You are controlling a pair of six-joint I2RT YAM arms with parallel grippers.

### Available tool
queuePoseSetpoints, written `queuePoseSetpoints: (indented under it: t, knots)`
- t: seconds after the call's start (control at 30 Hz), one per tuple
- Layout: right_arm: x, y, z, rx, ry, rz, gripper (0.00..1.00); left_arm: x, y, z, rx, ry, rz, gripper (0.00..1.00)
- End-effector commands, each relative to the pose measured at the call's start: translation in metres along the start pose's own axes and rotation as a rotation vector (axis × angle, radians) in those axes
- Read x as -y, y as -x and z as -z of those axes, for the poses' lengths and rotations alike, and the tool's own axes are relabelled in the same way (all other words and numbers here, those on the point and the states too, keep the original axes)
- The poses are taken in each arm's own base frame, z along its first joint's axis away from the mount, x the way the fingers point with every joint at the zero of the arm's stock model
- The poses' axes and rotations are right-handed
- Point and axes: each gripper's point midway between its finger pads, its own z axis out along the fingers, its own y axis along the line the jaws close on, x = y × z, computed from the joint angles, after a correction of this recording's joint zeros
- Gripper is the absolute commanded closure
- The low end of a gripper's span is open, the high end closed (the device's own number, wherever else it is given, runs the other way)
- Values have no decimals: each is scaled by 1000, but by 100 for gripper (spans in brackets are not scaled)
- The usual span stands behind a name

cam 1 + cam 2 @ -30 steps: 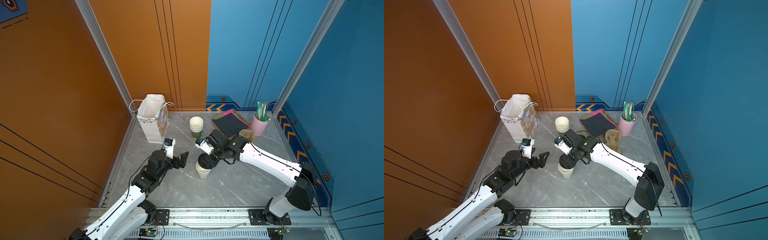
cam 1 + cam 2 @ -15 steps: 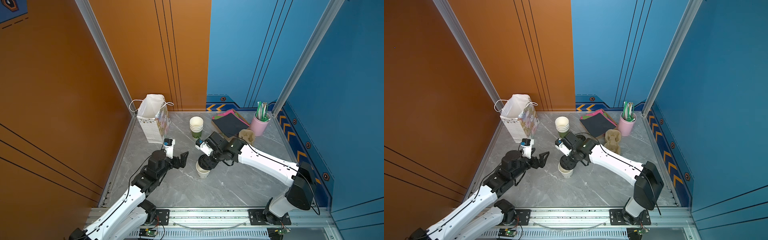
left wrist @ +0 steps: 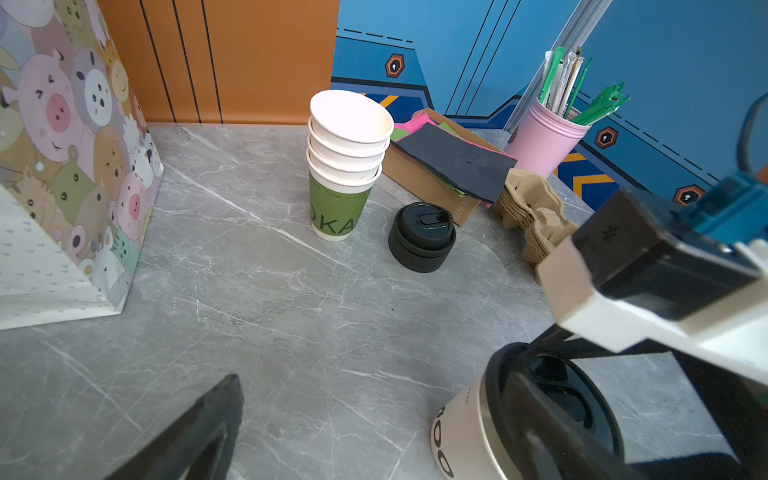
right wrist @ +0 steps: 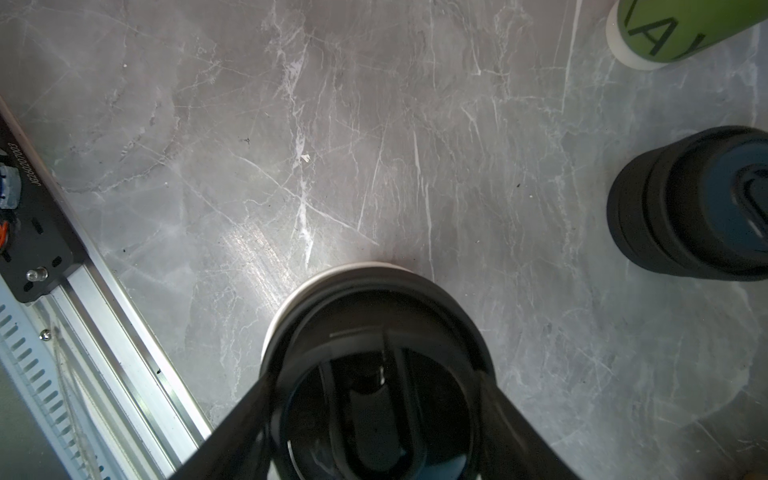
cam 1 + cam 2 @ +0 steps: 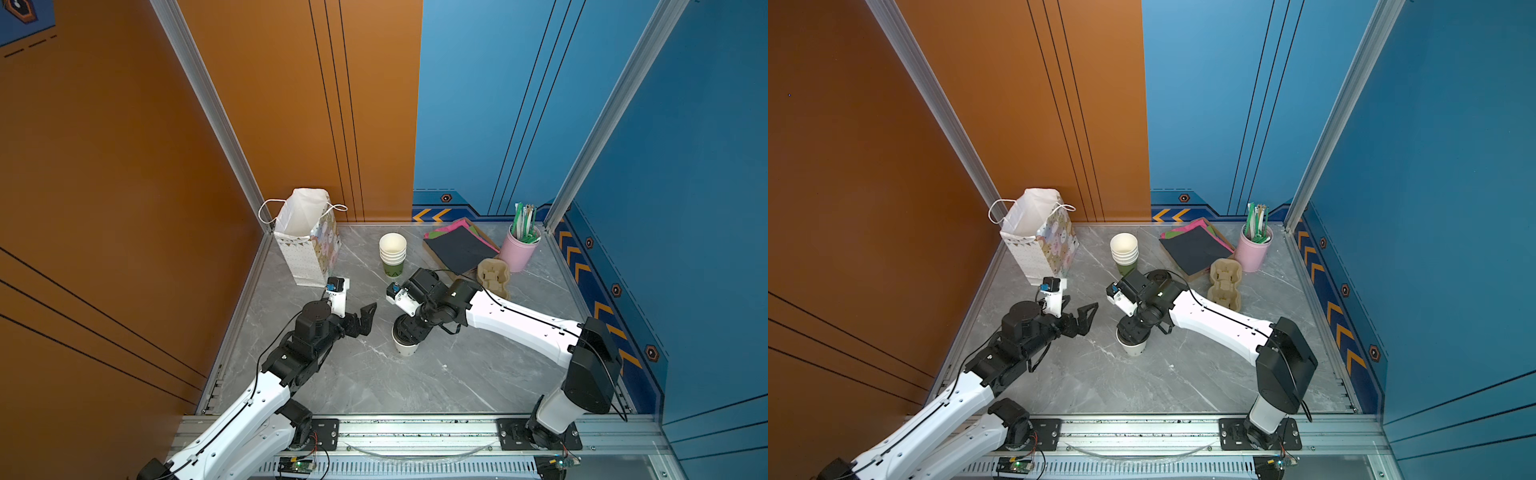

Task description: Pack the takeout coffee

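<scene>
Right wrist view puts you directly over the takeout coffee (image 4: 376,309). It stands upright on the table (image 4: 332,145) with its lid not yet on. The right gripper (image 4: 376,384) is set over it from above, jaws clasped on either side of the black lid. That view is dark and very close, so I can't be sure how firmly they bite.

Seat the lid before you lift, because a hold on the lid alone could leave the cup behind. Raise it straight and slowly, and keep it level.

In a top view the left gripper (image 5: 360,320) hovers just beside the cup, jaws spread wide and holding nothing. The gift bag (image 5: 309,245) stands open in the far left corner, well apart from the coffee. Plan a path that rises first, so you clear the stack of lidless cups (image 5: 392,253) and the pile of loose lids (image 3: 422,237) nearby. The bag looks light, so consider steadying its mouth with the free left jaws as you lower the cup in.
</scene>
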Motion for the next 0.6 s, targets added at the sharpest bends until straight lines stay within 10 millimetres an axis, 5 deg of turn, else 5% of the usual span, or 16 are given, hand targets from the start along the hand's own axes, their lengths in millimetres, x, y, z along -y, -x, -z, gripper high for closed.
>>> queuePoseSetpoints:
  t: [0.0, 0.57]
  knots:
    - [-1, -2, -6, -9, -9, -13, 31, -2, -2, 2, 1, 11, 10, 2]
    - [-4, 0, -5, -5, -3, 0, 31, -3, -3, 2, 2, 14, 13, 2]
